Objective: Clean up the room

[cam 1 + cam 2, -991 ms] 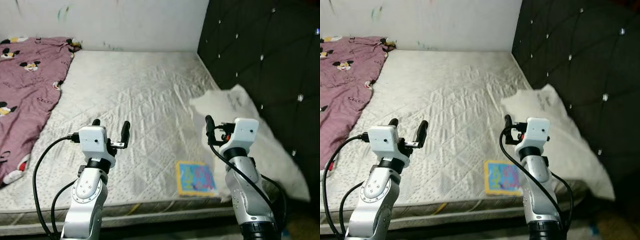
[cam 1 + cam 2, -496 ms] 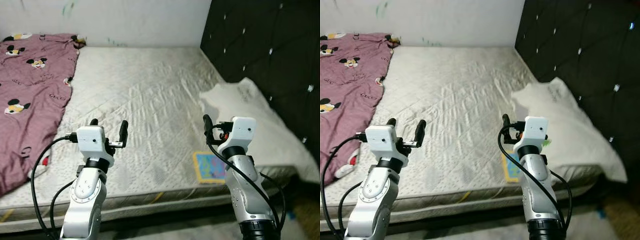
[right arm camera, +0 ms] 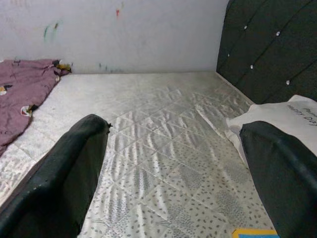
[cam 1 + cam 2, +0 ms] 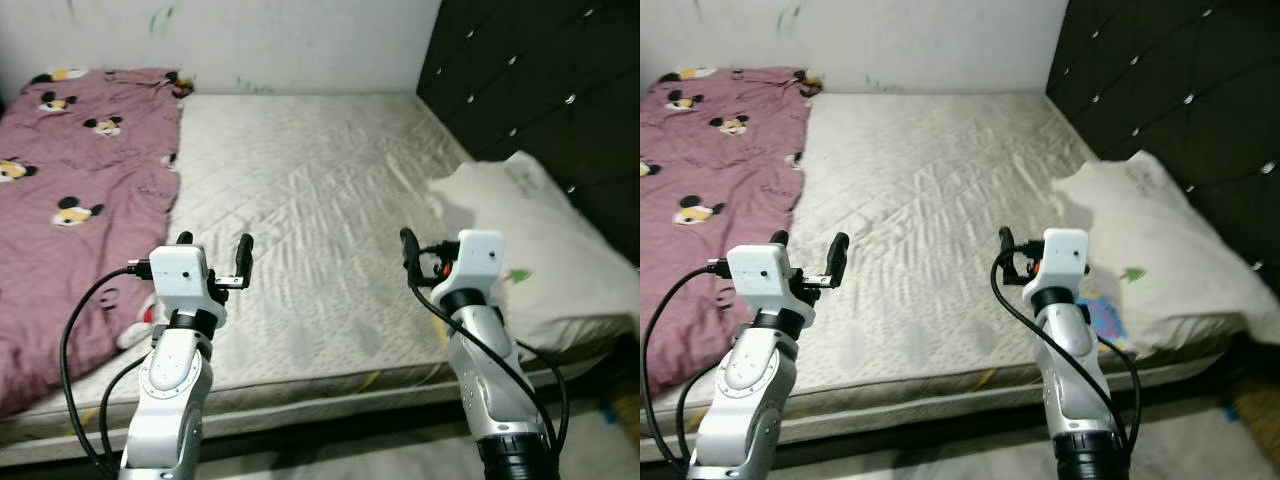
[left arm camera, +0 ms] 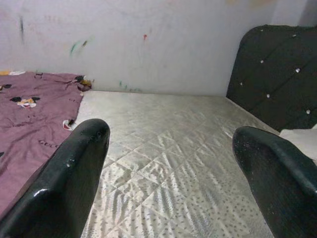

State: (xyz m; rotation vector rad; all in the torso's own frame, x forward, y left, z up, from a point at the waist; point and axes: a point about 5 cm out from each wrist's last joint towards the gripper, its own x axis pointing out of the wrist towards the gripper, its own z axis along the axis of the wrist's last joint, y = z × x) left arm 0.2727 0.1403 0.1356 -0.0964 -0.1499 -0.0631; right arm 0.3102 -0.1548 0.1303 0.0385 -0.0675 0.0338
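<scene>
A bare quilted mattress [image 4: 310, 190] lies before me. A purple cartoon-mouse blanket [image 4: 70, 200] is spread over its left side, and a white pillow [image 4: 540, 250] rests at the right by the black tufted headboard [image 4: 540, 80]. A colourful flat book [image 4: 1103, 315] peeks out behind my right arm at the mattress's front right; its corner [image 3: 252, 232] also shows in the right wrist view. My left gripper [image 4: 216, 250] and right gripper [image 4: 436, 258] are both held up over the front edge of the bed. Each is open and holds nothing.
A white wall [image 4: 300, 40] with small paint marks closes the far side. The mattress's front edge [image 4: 330, 390] runs just below my grippers. A strip of floor [image 4: 1200, 440] shows at the lower right beside the bed. A small green mark [image 4: 1132, 273] sits on the pillow.
The camera has swung left: more blanket is in view, the pillow sits nearer the right edge, and the book has slipped behind my right arm. Both arms keep their pose.
</scene>
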